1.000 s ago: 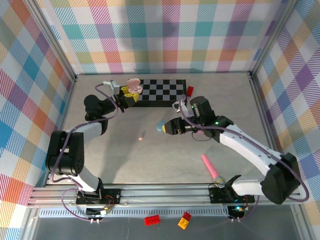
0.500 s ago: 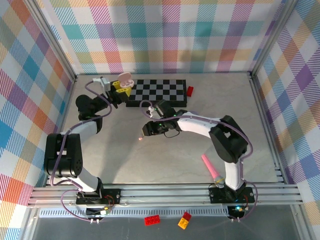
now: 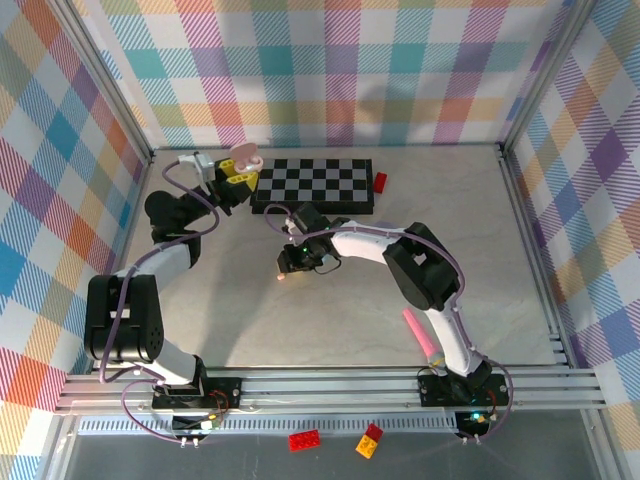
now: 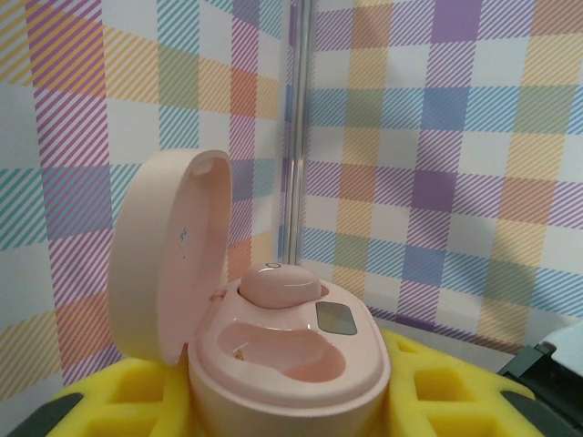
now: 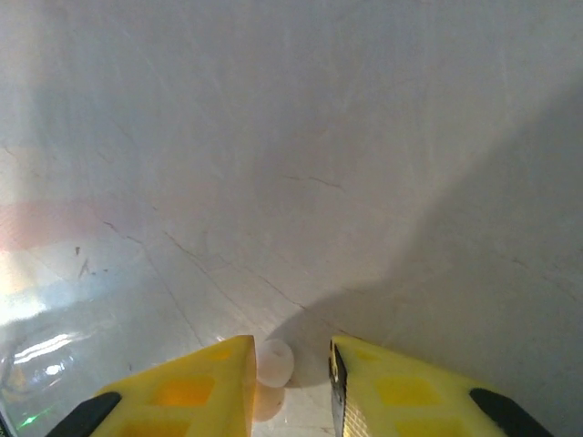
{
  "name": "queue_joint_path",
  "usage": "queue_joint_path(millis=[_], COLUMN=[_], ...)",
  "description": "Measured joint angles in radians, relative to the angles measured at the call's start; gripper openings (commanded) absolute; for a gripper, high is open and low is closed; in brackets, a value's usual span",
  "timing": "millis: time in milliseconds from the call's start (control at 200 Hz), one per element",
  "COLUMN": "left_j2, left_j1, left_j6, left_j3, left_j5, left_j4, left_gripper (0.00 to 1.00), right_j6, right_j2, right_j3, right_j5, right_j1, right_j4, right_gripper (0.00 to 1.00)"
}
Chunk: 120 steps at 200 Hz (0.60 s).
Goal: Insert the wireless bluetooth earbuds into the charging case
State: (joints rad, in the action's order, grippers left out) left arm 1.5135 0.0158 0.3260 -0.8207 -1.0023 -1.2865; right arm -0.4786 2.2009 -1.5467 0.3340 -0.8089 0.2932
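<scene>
The tiny pale pink plastic earbud (image 5: 273, 362) lies on the grey table (image 5: 301, 137), between the yellow fingers of the right hand (image 5: 290, 382), which are a little apart, not squeezing yet. It looks light and slippery, so pinch its round middle gently. The left hand (image 3: 236, 172) pinches the open pink oval charging case (image 4: 291, 364).

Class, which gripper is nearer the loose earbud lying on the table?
Right. The right gripper straddles the loose earbud, jaws either side of it; the left gripper is away at the far left, holding the open pink charging case.
</scene>
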Motion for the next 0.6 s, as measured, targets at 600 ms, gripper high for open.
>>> queue_joint_path(millis=[600], left_j2=[-0.019], left_j1=[0.0], left_j6=[0.004], left_j3=[0.001], left_j5=[0.0], left_j4=[0.0], left_gripper=[0.35], right_j6=[-0.015], right_j2=[0.03], right_j3=[-0.036], right_j5=[0.071], right_j1=[-0.004], right_j4=[0.016], right_gripper=[0.13])
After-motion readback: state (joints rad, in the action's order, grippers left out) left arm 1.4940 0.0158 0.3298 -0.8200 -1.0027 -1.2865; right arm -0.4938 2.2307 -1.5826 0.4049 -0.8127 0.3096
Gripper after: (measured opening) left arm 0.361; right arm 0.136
